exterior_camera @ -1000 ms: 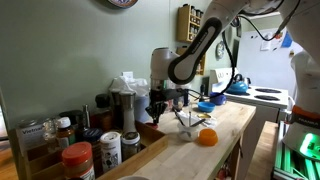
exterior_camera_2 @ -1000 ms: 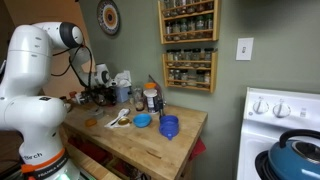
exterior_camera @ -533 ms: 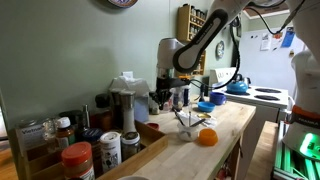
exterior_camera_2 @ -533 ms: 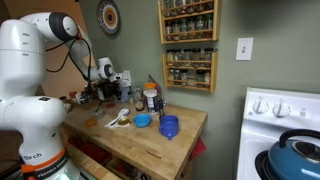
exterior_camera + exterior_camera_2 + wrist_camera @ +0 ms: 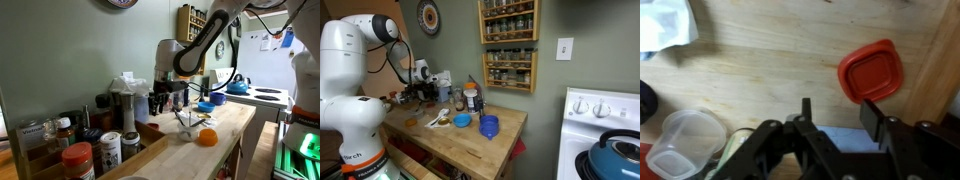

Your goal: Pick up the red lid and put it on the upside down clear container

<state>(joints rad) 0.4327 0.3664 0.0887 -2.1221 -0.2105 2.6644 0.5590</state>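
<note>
In the wrist view the red lid [image 5: 870, 73] lies flat on the wooden counter [image 5: 770, 70], rounded-square, just ahead of the right finger. The upside-down clear container [image 5: 685, 140] stands at the lower left, well apart from the lid. My gripper [image 5: 840, 115] is open and empty, hovering above the counter with the lid beyond its fingertips. In both exterior views the gripper [image 5: 160, 102] [image 5: 427, 93] hangs over the back of the counter near the wall. I cannot make out the lid clearly there.
A white crumpled bag [image 5: 665, 25] lies at the top left of the wrist view. An orange object [image 5: 206, 137], jars [image 5: 78, 158], a blue bowl [image 5: 462, 120] and a blue cup [image 5: 488, 127] stand on the counter. A stove [image 5: 605, 130] is beside it.
The arm rose a little between one second and half a second ago. It is still moving. The gripper opened.
</note>
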